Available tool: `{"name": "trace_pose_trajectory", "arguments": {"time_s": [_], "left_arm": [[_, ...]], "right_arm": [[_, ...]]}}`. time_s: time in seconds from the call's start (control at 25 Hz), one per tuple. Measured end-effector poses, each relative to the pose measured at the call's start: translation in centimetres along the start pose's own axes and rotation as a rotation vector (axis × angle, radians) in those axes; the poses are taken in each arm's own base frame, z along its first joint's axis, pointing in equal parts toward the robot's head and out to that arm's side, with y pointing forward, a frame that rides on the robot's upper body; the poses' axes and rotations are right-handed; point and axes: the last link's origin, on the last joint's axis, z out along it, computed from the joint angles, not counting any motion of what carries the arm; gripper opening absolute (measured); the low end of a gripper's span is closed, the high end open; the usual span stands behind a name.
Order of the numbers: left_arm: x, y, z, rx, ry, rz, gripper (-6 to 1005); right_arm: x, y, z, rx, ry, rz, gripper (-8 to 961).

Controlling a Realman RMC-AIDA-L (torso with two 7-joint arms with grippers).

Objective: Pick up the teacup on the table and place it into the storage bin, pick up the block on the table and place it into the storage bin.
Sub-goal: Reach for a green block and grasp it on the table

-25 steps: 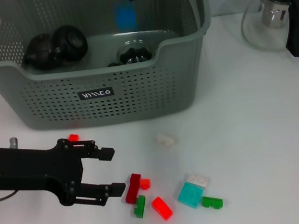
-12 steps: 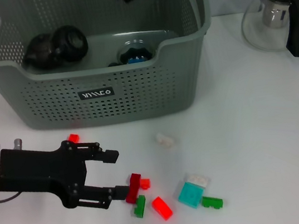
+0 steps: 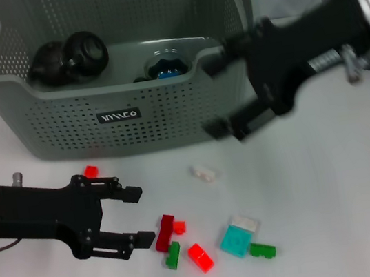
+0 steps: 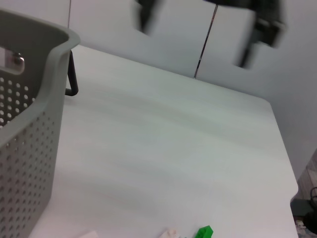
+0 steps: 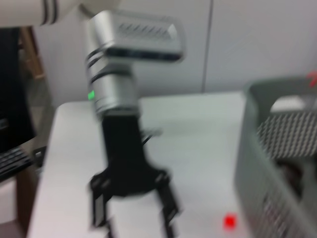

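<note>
At the near left, the left gripper (image 3: 138, 215) is held low over the table (image 3: 346, 191) with its jaws spread and nothing between them; its open mouth faces the dark red block (image 3: 164, 232), which lies just beside the lower fingertip, so a grasp is judged to be set up but not yet made.

Farther back, the storage bin (image 3: 119, 120) stands at the far left and centre; inside it two dark round teacups (image 3: 78, 55) are seen at the left, and a further cup holding something blue (image 3: 166, 66) lies near its front wall; no teacup is seen on the table, so the teacup half of the task is judged done, and one block appears to be already in.

In front of the bin many blocks are scattered and remain to be collected: a small red block (image 3: 91, 170) at the left; a white block (image 3: 205, 173) in the middle; then, nearer, a green block (image 3: 173, 255), a bright red block (image 3: 200, 257), a teal block (image 3: 236, 240) and another green block (image 3: 262, 250).

At the right, the right gripper (image 3: 230, 93) is seen just in front of the bin's right corner, above the table; its fingers are apart and nothing is carried; its motion blur prevents finer detail from being read.
</note>
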Motion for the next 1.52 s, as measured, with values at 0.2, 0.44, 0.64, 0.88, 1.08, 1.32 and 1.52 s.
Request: {"name": "trace_pose_trajectory", "arguments": {"time_s": [0.2, 0.44, 0.64, 0.88, 1.08, 1.32, 1.52], "left_arm": [[0.0, 0.1, 0.1, -0.005, -0.003, 0.000, 785], [0.0, 0.0, 0.1, 0.000, -0.003, 0.002, 786], [0.0, 0.0, 0.1, -0.001, -0.004, 0.007, 786], [-0.1, 0.1, 0.2, -0.001, -0.002, 0.012, 786], [-0.2, 0.1, 0.2, 0.002, 0.003, 0.006, 786], [-0.4, 0.1, 0.3, 0.000, 0.015, -0.004, 786], [-0.4, 0.1, 0.5, 0.001, 0.019, -0.008, 786]], "right_arm": [[2.4, 2.0, -1.0, -0.063, 0.100, 0.108, 935], [5.0, 2.4, -0.2, -0.090, 0.268, 0.228, 924], [5.9, 2.1, 1.9, -0.097, 0.344, 0.269, 916], [6.1, 1.9, 4.5, -0.101, 0.433, 0.241, 906], [6.4, 2.1, 5.7, -0.107, 0.504, 0.211, 897], [6.8, 3.0, 7.4, -0.125, 0.588, 0.176, 887], [7.4, 3.8, 8.6, -0.132, 0.625, 0.163, 878]]}}
